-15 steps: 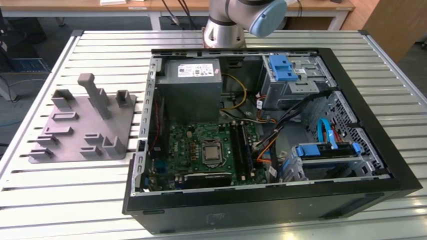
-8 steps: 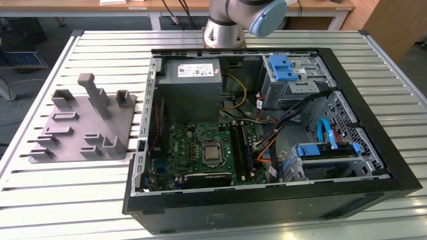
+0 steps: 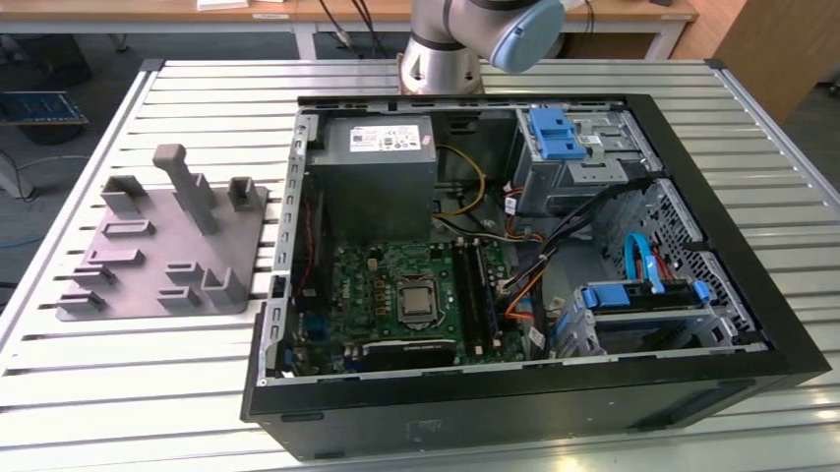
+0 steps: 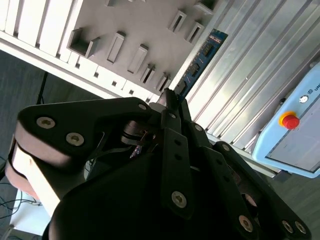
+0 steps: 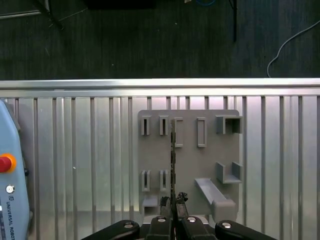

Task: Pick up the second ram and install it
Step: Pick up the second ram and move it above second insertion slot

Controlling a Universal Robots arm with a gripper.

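Observation:
My gripper (image 4: 170,97) is shut on the second ram (image 4: 202,57), a thin blue circuit-board stick that reaches out past the fingertips. In the first wrist view the ram (image 5: 173,155) shows edge-on as a dark sliver rising from the gripper (image 5: 173,201), over the grey holder plate (image 5: 190,165). The holder plate (image 3: 164,241) lies on the table at the exterior view's left. The open computer case (image 3: 735,295) sits beside it, with the long black motherboard slots (image 3: 473,285) beside the processor.
The slatted aluminium table (image 5: 90,150) ends at an edge with dark floor beyond it. A pale blue pendant with a red button (image 4: 290,120) lies on the table near the plate. The arm's base (image 3: 440,59) stands behind the case.

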